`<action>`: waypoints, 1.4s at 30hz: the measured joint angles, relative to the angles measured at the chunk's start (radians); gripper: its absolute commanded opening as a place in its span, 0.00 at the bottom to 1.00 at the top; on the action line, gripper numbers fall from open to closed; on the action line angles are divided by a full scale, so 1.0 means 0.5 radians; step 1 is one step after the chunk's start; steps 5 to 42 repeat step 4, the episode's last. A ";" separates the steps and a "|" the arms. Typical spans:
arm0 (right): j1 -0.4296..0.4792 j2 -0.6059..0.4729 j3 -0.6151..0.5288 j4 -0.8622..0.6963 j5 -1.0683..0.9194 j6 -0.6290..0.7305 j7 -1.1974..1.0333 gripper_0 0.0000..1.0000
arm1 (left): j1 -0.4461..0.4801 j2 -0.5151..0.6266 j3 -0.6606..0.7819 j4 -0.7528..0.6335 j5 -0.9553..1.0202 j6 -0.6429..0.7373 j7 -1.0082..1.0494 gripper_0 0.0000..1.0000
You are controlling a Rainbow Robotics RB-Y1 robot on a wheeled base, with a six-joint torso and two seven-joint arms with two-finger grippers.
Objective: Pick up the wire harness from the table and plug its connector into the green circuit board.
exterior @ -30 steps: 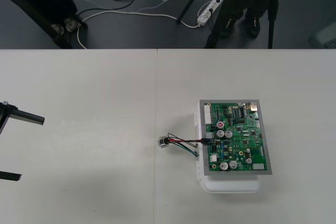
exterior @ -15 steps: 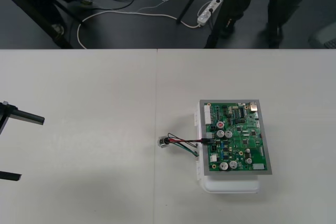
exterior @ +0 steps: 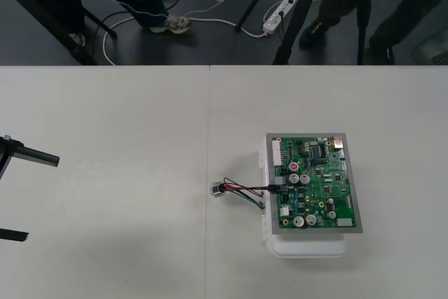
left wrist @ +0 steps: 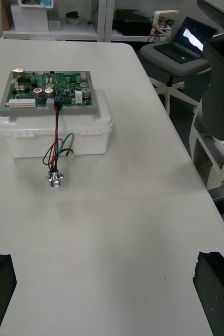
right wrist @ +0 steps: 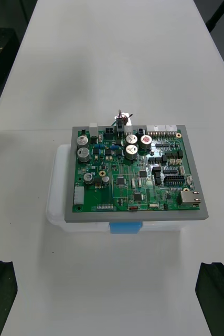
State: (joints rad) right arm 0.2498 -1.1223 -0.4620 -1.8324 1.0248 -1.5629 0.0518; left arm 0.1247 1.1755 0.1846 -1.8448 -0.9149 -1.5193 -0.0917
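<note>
Apparently plug (left wrist: 56, 105) seated in green circuit board (exterior: 315, 181) — left gripper (exterior: 42, 198), right gripper (right wrist: 109, 299) clear of it, jaws released; next, confirm seating.

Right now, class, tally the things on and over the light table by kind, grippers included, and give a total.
Green circuit board: 1
White box-shaped base under it: 1
Small wire harness with round metal socket: 1
Black two-finger grippers, open: 2, left gripper and right gripper
Total: 5
</note>
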 measured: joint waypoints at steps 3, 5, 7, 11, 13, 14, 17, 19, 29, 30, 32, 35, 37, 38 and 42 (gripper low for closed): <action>0.000 0.000 0.000 0.000 0.000 0.000 0.000 1.00 | 0.000 0.000 0.000 0.000 0.000 0.000 0.000 1.00; 0.000 0.000 0.000 0.000 0.000 0.000 0.000 1.00 | 0.000 0.000 0.000 0.000 0.000 0.000 0.000 1.00; 0.000 0.000 0.000 0.000 0.000 0.000 0.000 1.00 | 0.000 0.000 0.000 0.000 0.000 0.000 0.000 1.00; 0.000 0.000 0.000 0.000 0.000 0.000 0.000 1.00 | 0.000 0.000 0.000 0.000 0.000 0.000 0.000 1.00; 0.000 0.000 0.000 0.000 0.000 0.000 0.000 1.00 | 0.000 0.000 0.000 0.000 0.000 0.000 0.000 1.00; 0.000 0.000 0.000 0.000 0.000 0.000 0.000 1.00 | 0.000 0.000 0.000 0.000 0.000 0.000 0.000 1.00; 0.000 0.000 0.000 0.000 0.000 0.000 0.000 1.00 | 0.000 0.000 0.000 0.000 0.000 0.000 0.000 1.00; 0.000 0.000 0.000 0.000 0.000 0.000 0.000 1.00 | 0.000 0.000 0.000 0.000 0.000 0.000 0.000 1.00; 0.000 0.000 0.000 0.000 0.000 0.000 0.000 1.00 | 0.000 0.000 0.000 0.000 0.000 0.000 0.000 1.00; 0.000 0.000 0.000 0.000 0.000 0.000 0.000 1.00 | 0.000 0.000 0.000 0.000 0.000 0.000 0.000 1.00; 0.000 0.000 0.000 0.000 0.000 0.000 0.000 1.00 | 0.000 0.000 0.000 0.000 0.000 0.000 0.000 1.00; 0.000 0.000 0.000 0.000 0.000 0.000 0.000 1.00 | 0.000 0.000 0.000 0.000 0.000 0.000 0.000 1.00; 0.000 0.000 0.000 0.000 0.000 0.000 0.000 1.00 | 0.000 0.000 0.000 0.000 0.000 0.000 0.000 1.00; 0.000 0.000 0.000 0.000 0.000 0.000 0.000 1.00 | 0.000 0.000 0.000 0.000 0.000 0.000 0.000 1.00; 0.000 0.000 0.000 0.000 0.000 0.000 0.000 1.00 | 0.000 0.000 0.000 0.000 0.000 0.000 0.000 1.00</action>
